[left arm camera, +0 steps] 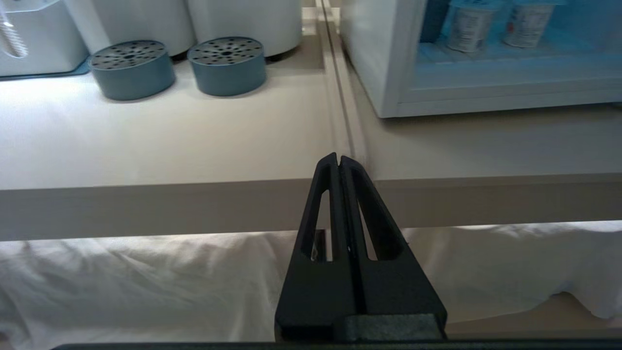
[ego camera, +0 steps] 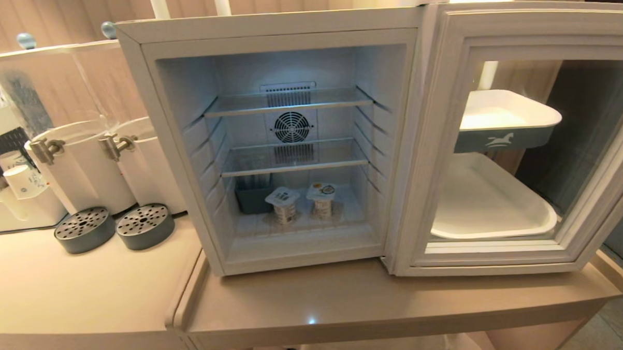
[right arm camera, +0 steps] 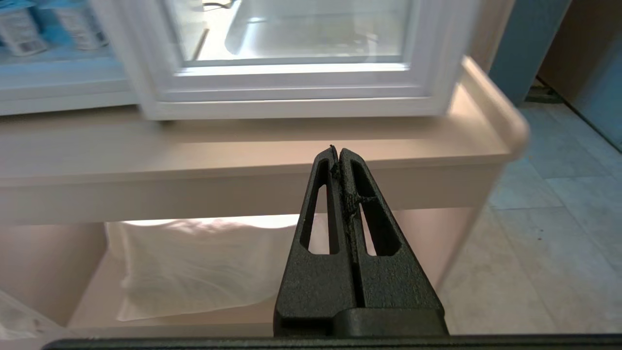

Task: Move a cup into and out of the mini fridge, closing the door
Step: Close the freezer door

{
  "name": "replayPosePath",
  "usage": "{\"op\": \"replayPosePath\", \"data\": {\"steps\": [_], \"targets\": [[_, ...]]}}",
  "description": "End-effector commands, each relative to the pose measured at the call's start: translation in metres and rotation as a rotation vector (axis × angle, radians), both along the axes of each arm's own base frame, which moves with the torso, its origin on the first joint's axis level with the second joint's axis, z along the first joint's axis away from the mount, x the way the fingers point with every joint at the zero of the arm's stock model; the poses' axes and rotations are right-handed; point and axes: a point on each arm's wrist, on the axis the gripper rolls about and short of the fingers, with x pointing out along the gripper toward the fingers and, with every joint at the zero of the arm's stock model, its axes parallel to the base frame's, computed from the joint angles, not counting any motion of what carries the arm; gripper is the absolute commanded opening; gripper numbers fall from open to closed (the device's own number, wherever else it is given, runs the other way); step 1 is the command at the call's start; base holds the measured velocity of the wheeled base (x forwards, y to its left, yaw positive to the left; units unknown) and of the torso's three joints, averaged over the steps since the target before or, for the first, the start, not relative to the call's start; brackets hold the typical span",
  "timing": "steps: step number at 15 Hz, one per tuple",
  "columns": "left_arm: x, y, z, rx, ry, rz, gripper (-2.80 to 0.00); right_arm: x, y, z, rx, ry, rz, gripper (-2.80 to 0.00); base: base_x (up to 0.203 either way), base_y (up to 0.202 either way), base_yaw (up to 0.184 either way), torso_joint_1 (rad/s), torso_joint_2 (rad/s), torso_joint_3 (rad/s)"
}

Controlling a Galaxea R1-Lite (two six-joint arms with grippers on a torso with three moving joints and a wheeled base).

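Observation:
The white mini fridge (ego camera: 265,29) stands on the beige counter with its inside lit. Its door (ego camera: 445,139) is swung fully open to the right. Two small sealed cups (ego camera: 283,204) (ego camera: 321,199) stand side by side on the fridge floor, below two bare clear shelves. Neither arm shows in the head view. My left gripper (left arm camera: 338,158) hangs shut and holds nothing, in front of and below the counter edge, left of the fridge (left arm camera: 384,73). My right gripper (right arm camera: 338,150) is shut too, holding nothing, below the counter in front of the open door (right arm camera: 291,104).
Two clear dispensers (ego camera: 78,167) (ego camera: 150,165) with round grey drip trays (ego camera: 84,229) (ego camera: 145,226) stand left of the fridge. A dark bin (ego camera: 254,197) sits inside, beside the cups. White trays (ego camera: 506,111) show through the door glass. White cloth (left arm camera: 146,282) lies under the counter.

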Motion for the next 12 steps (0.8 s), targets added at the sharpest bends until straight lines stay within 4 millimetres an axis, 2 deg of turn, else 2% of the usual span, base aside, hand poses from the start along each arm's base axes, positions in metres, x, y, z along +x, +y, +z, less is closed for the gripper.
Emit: {"op": "replayPosePath", "data": {"steps": [1, 12], "targets": [[0.0000, 0.0000, -0.0001, 0.000, 0.000, 0.000, -2.80, 0.0001, 0.0000, 0.0000, -0.001, 0.002, 0.001, -2.80, 0.000, -0.192, -0.002, 0.005, 0.00, 0.002], [0.0002, -0.0001, 0.0003, -0.003, -0.009, -0.003, -2.80, 0.0001, 0.0000, 0.0000, -0.001, 0.002, 0.001, -2.80, 0.000, -0.188, 0.000, 0.001, 0.00, 0.001]]}}
